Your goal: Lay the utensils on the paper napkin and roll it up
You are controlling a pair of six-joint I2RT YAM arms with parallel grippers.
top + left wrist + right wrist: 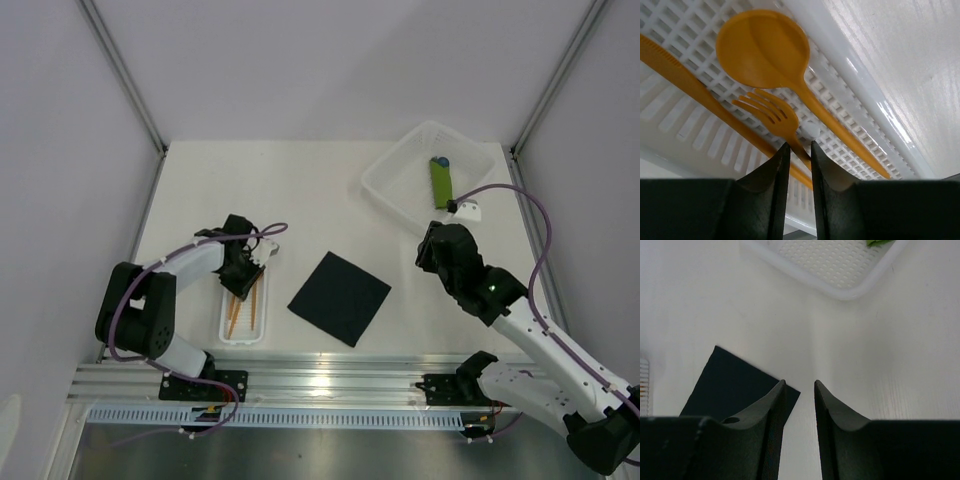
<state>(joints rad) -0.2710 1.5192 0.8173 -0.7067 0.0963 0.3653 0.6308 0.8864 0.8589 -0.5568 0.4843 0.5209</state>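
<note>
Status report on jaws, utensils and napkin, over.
Left jaws straddle fork handle in tray, not lifted. Right jaws empty near napkin. Napkin flat, bare. Nothing between tray and napkin.

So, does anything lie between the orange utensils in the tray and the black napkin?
Nothing visible does. Only bare table separates the tray from the paper napkin. The utensils lie inside the tray's low rim, so they must be lifted over it.

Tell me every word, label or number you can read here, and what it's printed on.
None: no view shows any readable words, labels, numbers or signs.
The spoon, fork, knife, napkin, cutlery tray, big tray and green bundle all look plain.
</note>
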